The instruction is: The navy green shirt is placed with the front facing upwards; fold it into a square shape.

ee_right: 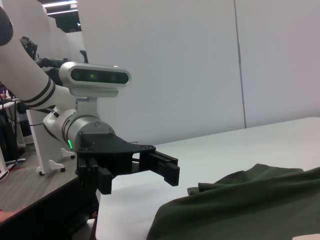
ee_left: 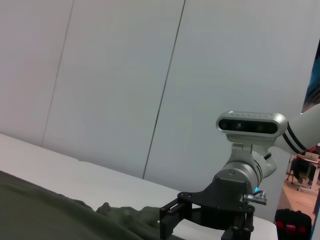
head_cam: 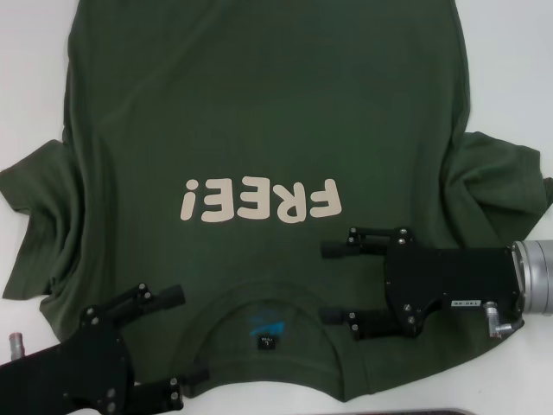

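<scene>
White table (head_cam: 34,78) under plain pale wall panels (ee_left: 115,75); shirt (head_cam: 259,112) spread flat over most of the frame, lettering facing up, collar (head_cam: 268,303) at lower centre. Left gripper (head_cam: 177,337), lower left, fingers spread wide over the shoulder beside the collar, holding nothing. Right gripper (head_cam: 333,281), lower right, likewise spread and empty, above the other shoulder just right of the collar.

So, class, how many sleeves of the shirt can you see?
2: left sleeve of the dark green shirt spreads beyond the left gripper; right sleeve lies past the right gripper. None seem hidden.
</scene>
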Action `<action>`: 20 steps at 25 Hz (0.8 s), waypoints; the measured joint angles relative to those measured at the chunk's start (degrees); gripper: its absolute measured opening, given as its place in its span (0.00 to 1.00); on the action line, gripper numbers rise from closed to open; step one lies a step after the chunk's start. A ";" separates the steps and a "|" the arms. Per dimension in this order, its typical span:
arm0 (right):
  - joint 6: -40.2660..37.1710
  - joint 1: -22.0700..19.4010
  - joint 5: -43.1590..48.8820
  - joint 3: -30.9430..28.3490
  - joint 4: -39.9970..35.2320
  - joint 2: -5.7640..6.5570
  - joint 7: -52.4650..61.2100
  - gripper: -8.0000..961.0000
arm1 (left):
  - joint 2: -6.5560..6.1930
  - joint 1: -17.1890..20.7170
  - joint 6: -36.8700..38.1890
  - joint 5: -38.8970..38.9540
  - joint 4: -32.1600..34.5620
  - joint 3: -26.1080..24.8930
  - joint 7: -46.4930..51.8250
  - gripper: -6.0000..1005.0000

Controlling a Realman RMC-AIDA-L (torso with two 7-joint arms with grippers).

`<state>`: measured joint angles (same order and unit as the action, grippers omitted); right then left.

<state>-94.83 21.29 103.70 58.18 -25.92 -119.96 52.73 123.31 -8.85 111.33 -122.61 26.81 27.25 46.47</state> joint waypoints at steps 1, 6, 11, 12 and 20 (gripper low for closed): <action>0.00 0.02 0.00 0.00 -0.01 0.00 0.00 0.84 | -0.01 -0.04 0.00 0.00 0.02 0.00 0.02 0.86; -0.05 0.07 0.00 0.00 -0.08 -0.01 0.00 0.84 | -0.09 -0.13 0.38 0.03 0.15 -1.44 0.77 0.86; -0.74 0.06 0.01 0.01 -0.47 -0.04 0.40 0.84 | -1.87 -3.24 0.29 3.15 2.31 -17.46 22.03 0.85; -0.92 0.06 0.01 0.07 -0.50 0.00 0.49 0.84 | -2.91 -4.41 -0.76 3.25 2.93 -19.28 28.96 0.85; -1.58 0.55 0.22 0.27 -0.59 0.19 0.82 0.84 | -11.42 -13.20 -6.50 -3.41 9.78 -16.23 72.44 0.85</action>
<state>-96.41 21.85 103.92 58.45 -26.51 -119.78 53.54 111.89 -22.04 104.84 -126.02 36.59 11.02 118.91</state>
